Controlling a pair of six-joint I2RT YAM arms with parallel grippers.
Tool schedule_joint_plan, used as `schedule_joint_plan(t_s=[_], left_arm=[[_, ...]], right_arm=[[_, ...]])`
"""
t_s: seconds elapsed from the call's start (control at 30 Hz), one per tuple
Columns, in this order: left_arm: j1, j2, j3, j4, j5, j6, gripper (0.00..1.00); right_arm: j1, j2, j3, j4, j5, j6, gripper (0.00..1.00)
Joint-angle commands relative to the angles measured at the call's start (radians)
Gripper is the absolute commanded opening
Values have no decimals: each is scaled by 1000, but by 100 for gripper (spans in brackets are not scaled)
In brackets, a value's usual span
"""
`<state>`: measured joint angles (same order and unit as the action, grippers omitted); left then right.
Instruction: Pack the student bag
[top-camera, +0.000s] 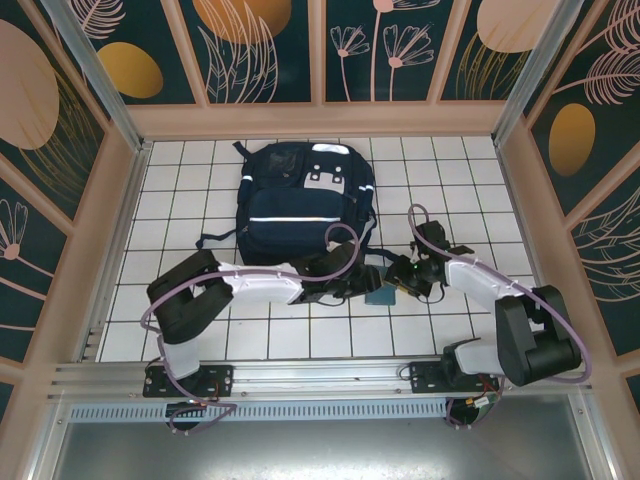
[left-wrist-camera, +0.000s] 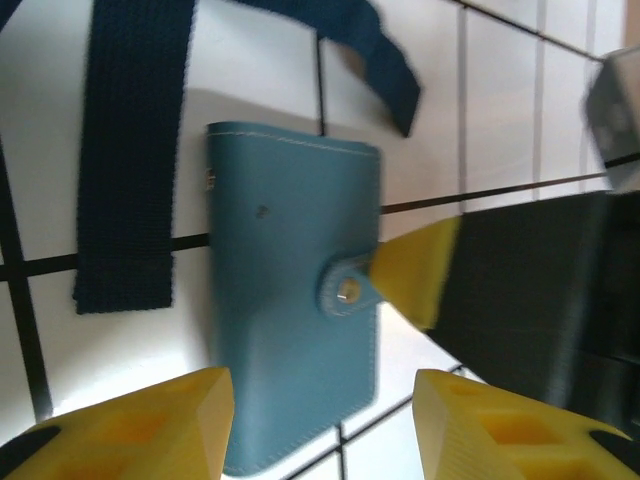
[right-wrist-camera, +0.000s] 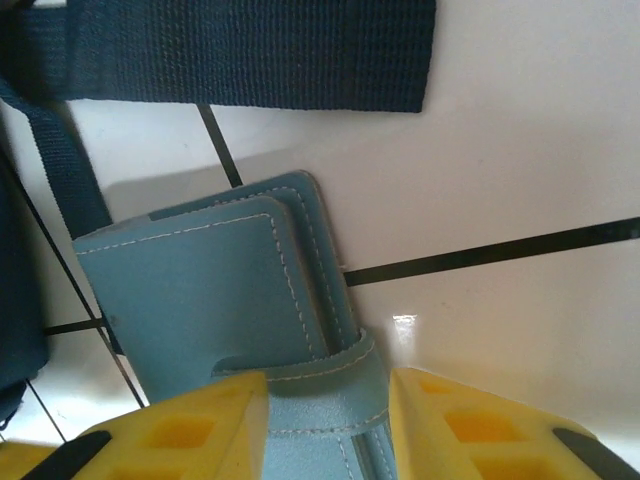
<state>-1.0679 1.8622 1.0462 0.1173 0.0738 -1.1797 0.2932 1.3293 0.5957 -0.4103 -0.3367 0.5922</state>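
Bag (top-camera: 300, 205) lay lengthwise toward the worktop's (top-camera: 180, 200) far edge, just beyond the wallet (left-wrist-camera: 290, 300), which the left end effector (left-wrist-camera: 322, 400) straddled with jaws apart while the right end effector (right-wrist-camera: 327, 400) flanked its tab (right-wrist-camera: 325, 365), grip unclear.

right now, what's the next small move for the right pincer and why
Probably close the right pincer on the blue wallet: its fingers straddle the clasp edge, and the wallet lies flat on the tiles, outside the student bag.
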Motion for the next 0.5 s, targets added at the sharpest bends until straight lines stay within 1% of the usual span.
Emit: schedule_joint_plan(t_s=[0.0,0.13,0.27,0.43,0.47], left_arm=[[-1,42,12,19,14,-19,51],[0,76,23,27,42,-6,49],[0,95,9,86,76,-24,40],[0,99,9,130,96,-34,32],[0,97,11,130,91,-34,29]], right_arm=[[-5,17,-13,35,-27,-28,38],[-6,22,-29,58,-57,-29,38],[-6,25,-40,69,-72,-26,38],[-5,20,-63,101,-143,-23,36],[-4,21,-67,106,-157,-22,35]])
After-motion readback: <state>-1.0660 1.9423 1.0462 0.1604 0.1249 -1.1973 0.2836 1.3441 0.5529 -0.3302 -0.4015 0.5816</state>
